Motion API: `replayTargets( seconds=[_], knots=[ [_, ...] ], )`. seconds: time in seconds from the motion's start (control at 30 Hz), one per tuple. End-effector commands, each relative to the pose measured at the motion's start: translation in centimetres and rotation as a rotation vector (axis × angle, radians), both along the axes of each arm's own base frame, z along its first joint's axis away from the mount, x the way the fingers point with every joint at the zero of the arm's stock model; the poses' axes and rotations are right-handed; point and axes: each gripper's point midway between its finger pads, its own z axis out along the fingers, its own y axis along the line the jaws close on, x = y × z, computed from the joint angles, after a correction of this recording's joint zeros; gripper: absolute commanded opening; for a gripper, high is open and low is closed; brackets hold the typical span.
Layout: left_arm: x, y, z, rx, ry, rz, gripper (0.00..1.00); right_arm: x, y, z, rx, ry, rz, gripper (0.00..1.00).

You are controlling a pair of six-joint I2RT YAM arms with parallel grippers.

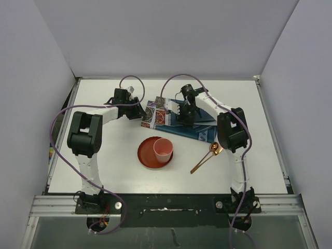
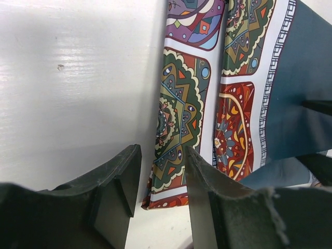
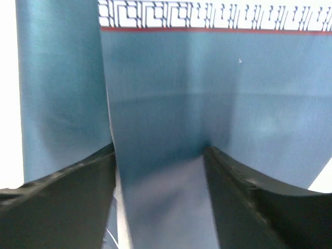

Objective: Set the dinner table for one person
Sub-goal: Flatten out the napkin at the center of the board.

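The left gripper [image 2: 162, 150] is holding its fingers [image 2: 122, 176] partway apart, straddling the patterned end of the teal placemat [image 2: 181, 114]. One finger is lying over the pattern, while the other is hovering above bare tabletop with a sliver of white showing beside the mat's edge; nothing is being clamped there.

The right gripper [image 3: 160, 149] is keeping its fingers [image 3: 72, 181] wide. The mat's plain teal middle is lying beneath them, not yet gripped.

The placemat is lying rumpled toward the far side of the dinner table [image 1: 259, 119], which is spreading white beneath everything. Nearer the arms, a pink cup [image 1: 163, 149] is sitting on a reddish plate [image 1: 145, 155], with a gold spoon [image 1: 213, 149] lying just to its right.
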Motion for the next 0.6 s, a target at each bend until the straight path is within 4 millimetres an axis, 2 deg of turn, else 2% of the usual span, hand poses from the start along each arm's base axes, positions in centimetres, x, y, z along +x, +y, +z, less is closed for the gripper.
replayTargets(
  seconds=[0.0,0.1,0.13,0.27,0.37,0.57],
  knots=[
    [1.1,-0.1,1.5,-0.028,-0.045,-0.003,0.38,2.5,-2.1,0.8,-0.028,-0.082,-0.021,0.55],
    [1.0,-0.1,1.2,-0.029,-0.041,0.000,0.38,3.4,-2.2,1.6,-0.019,-0.104,-0.045,0.24],
    [1.0,-0.2,1.1,-0.033,-0.037,0.001,0.38,3.7,-2.2,2.0,-0.020,-0.119,-0.052,0.17],
    [1.2,-0.5,0.9,-0.053,-0.035,0.003,0.38,5.3,-2.3,3.3,-0.029,-0.198,-0.085,0.00],
    [1.6,-0.7,1.1,-0.061,-0.042,-0.001,0.38,6.9,-2.5,5.1,-0.013,-0.274,-0.120,0.00],
    [1.8,-0.7,1.5,-0.059,-0.057,-0.012,0.38,11.2,-2.5,11.1,0.050,-0.462,-0.240,0.00]
  ],
)
